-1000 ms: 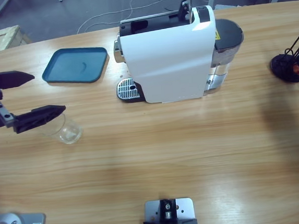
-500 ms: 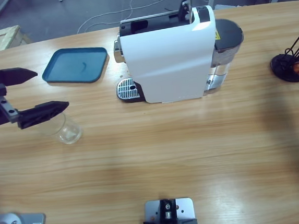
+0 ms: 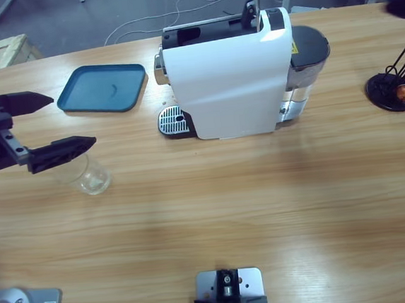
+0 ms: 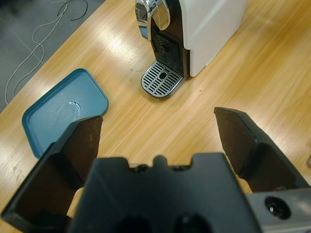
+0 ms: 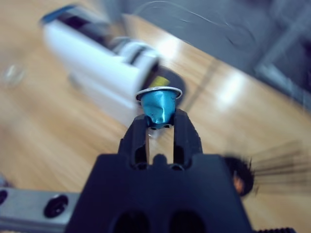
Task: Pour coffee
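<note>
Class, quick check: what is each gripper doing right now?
Left gripper: open, holding nothing.
Right gripper: closed on a blue capsule.

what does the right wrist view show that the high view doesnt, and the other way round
Only the right wrist view shows the right gripper shut on a blue capsule.

Only the high view shows the left gripper open above a clear glass, the blue tray, and the drip grate.

Both show the white coffee machine, the wooden table and the black capsule stand.
</note>
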Action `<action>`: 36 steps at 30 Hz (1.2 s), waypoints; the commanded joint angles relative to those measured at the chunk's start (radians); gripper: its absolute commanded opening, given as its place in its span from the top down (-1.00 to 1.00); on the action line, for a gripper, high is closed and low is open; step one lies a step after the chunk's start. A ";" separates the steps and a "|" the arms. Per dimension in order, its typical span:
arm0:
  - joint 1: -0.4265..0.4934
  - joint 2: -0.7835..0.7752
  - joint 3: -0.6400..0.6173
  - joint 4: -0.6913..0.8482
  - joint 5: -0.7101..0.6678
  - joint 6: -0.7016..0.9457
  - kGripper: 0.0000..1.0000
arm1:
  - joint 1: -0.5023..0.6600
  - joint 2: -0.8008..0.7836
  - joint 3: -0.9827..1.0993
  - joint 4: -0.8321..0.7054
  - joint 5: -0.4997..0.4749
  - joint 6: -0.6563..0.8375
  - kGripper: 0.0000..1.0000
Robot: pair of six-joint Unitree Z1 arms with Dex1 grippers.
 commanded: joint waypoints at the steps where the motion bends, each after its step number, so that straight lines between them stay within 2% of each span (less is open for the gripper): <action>1: 0.004 -0.024 0.034 -0.002 0.002 -0.008 -1.00 | 0.128 0.424 -0.438 0.166 0.216 -0.327 1.00; 8: 0.005 -0.056 0.053 -0.002 0.001 -0.009 -0.99 | 0.154 0.646 -0.642 0.208 0.244 -0.351 1.00; 14: 0.007 -0.056 0.052 -0.002 0.000 -0.009 -0.98 | 0.144 0.745 -0.684 0.193 0.121 -0.381 1.00; 21: 0.007 -0.045 0.055 -0.003 0.000 -0.009 -0.98 | 0.081 0.777 -0.672 0.182 0.087 -0.396 1.00; 36: 0.007 -0.051 0.079 -0.003 0.001 -0.016 -0.98 | 0.067 0.792 -0.664 0.174 0.030 -0.397 1.00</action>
